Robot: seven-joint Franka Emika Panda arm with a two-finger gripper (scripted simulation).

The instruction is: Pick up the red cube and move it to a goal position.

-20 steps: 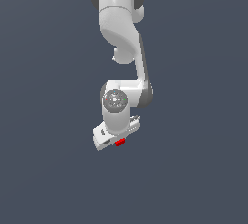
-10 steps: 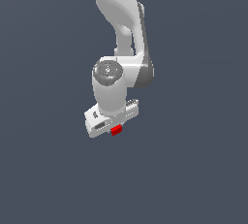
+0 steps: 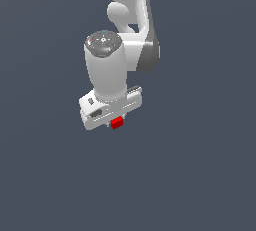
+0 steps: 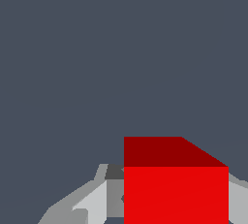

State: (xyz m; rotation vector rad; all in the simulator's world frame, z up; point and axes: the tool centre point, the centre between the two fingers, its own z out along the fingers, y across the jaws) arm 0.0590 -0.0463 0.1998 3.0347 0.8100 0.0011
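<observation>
The red cube (image 3: 117, 123) is a tiny bright red block sticking out just under the white gripper (image 3: 116, 121) at the end of the white arm. The gripper is shut on the cube; the hand body hides most of the fingers in the exterior view. In the wrist view the red cube (image 4: 174, 189) fills the space between the two grey fingers (image 4: 92, 203), which press on its sides. The cube hangs in the air over the plain grey-blue ground.
The white arm (image 3: 125, 35) reaches down from the top of the exterior view. The flat grey-blue ground (image 3: 200, 175) lies all around with no other object in sight.
The arm has carried the cube upward and toward the exterior view's left. The wrist has drawn closer to the camera. The cube stays in the gripper.
</observation>
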